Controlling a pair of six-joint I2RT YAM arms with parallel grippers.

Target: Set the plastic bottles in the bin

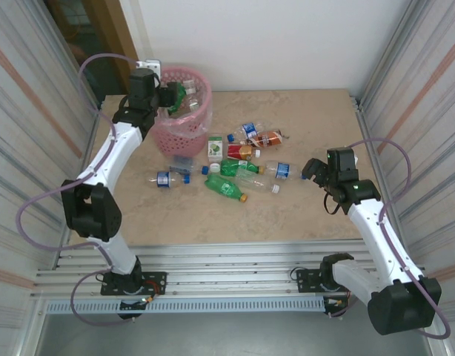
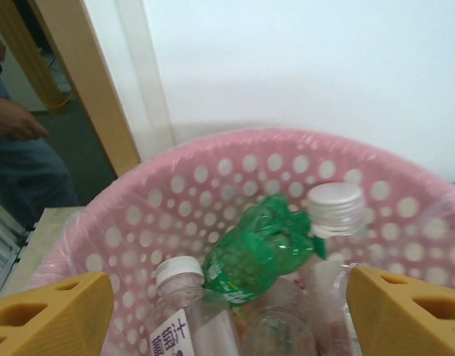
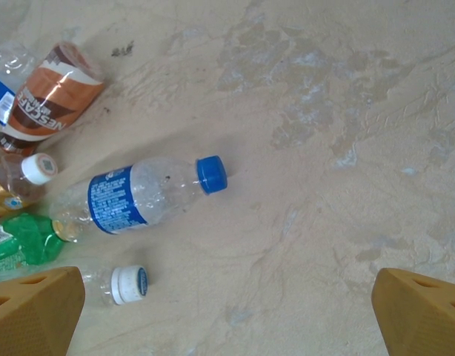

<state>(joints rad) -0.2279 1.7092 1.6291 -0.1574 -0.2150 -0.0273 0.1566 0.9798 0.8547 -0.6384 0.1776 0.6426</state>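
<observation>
We see the round pink perforated bin [image 1: 187, 127] upper left, holding a crumpled green bottle [image 2: 257, 252] and clear ones; the left end effector [image 1: 170, 94] gapes empty over it. Right of centre, the right end effector [image 1: 311, 168] spreads wide above the mottled beige surface [image 3: 324, 111], near a clear blue-capped bottle [image 3: 146, 193]

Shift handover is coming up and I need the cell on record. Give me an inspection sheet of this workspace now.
Surface: beige stone-pattern table.
Job's things: pink bin at far left with several bottles inside, including a green bottle; about ten plastic bottles lying mid-table.
Clutter: can't say whether there is any; something small and white by the bin, kind unclear.
Grippers: left gripper open above the bin; right gripper open over the table near a blue-capped bottle.
Cables: lilac cables looped along both arms.
Surroundings: ribbed metal side walls, white back wall, person's arm by a doorway.
</observation>
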